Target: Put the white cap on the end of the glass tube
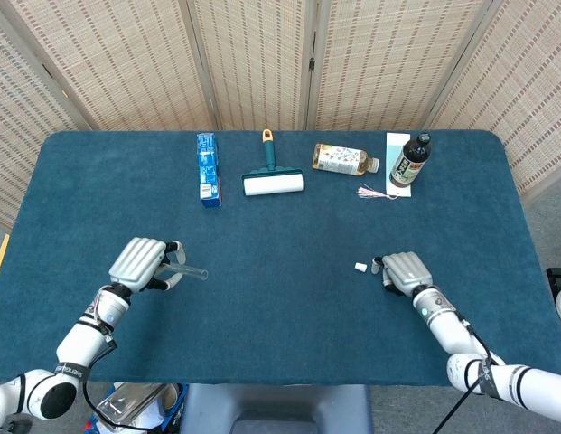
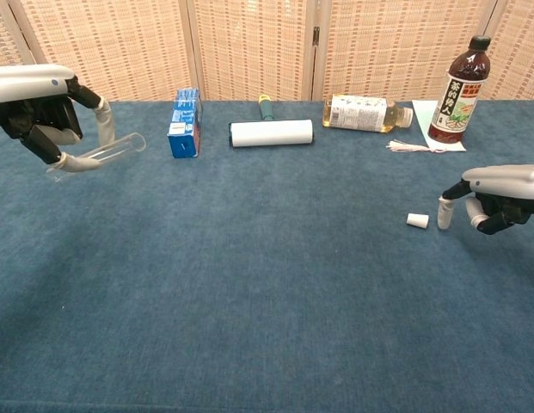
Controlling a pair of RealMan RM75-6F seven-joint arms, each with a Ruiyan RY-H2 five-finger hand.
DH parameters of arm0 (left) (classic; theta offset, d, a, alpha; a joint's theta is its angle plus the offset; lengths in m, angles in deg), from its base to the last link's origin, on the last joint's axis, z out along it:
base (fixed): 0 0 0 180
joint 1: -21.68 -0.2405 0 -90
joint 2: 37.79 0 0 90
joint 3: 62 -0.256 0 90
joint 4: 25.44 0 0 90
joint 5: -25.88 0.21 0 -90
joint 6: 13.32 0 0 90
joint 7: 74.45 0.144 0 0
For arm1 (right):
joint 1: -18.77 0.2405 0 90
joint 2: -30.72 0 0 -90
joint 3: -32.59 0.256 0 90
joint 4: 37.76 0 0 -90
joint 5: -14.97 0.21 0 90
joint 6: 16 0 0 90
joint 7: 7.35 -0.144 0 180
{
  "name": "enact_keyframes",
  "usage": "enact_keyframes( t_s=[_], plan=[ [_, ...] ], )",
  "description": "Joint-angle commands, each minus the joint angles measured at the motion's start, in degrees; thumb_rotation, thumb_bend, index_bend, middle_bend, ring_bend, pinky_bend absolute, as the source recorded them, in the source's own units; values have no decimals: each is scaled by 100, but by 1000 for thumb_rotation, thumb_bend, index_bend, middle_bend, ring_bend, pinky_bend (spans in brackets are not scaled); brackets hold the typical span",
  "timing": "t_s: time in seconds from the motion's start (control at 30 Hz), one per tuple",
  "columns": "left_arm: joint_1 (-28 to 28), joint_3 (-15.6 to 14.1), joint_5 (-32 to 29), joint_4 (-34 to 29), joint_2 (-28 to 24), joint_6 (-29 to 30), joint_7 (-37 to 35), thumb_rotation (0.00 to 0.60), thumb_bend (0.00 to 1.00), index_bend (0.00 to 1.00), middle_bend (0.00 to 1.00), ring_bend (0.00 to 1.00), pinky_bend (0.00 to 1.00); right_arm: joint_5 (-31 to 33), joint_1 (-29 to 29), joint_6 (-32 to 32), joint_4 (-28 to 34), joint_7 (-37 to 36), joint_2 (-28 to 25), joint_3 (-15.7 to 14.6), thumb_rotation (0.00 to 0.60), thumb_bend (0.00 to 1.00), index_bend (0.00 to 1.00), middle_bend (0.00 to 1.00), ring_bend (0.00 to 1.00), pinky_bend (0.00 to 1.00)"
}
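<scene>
Left hand pinches glass tube clear of table, open end toward centre. Right hand mostly closed, empty, fingertip just beside white cap lying on cloth. Step: pinch cap without rolling it, bore facing tube. Dark bottle label: characters present, illegible. Blue carton: print unreadable.

Left robot hand clenched, right robot hand loose
</scene>
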Motion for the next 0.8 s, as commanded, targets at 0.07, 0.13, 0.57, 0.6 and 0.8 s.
enact_keyframes(
  t_s=[0.07, 0.13, 0.57, 0.6, 0.8],
  plan=[
    [-2, -19, 3, 5, 4, 0, -3, 600, 447, 671, 1000, 1000, 1000, -9, 99, -31, -85, 14, 122, -2, 600, 1000, 359, 1000, 1000, 1000],
    [-4, -32, 7, 8, -2, 3, 4, 600, 447, 670, 1000, 1000, 1000, -38, 140, -89, -83, 29, 144, 12, 600, 1000, 358, 1000, 1000, 1000],
    [4, -93, -22, 1, -20, -36, 12, 600, 447, 670, 1000, 1000, 1000, -101, 318, -313, 169, 24, 68, 84, 600, 1000, 359, 1000, 1000, 1000],
    [6, -96, -27, 5, -21, -42, 13, 600, 447, 670, 1000, 1000, 1000, -104, 322, -327, 195, 29, 50, 78, 600, 1000, 359, 1000, 1000, 1000],
    [15, -101, -36, 20, -30, -51, 7, 600, 447, 669, 1000, 1000, 1000, -347, 225, -640, 617, -32, -261, 66, 600, 1000, 359, 1000, 1000, 1000]
  ],
)
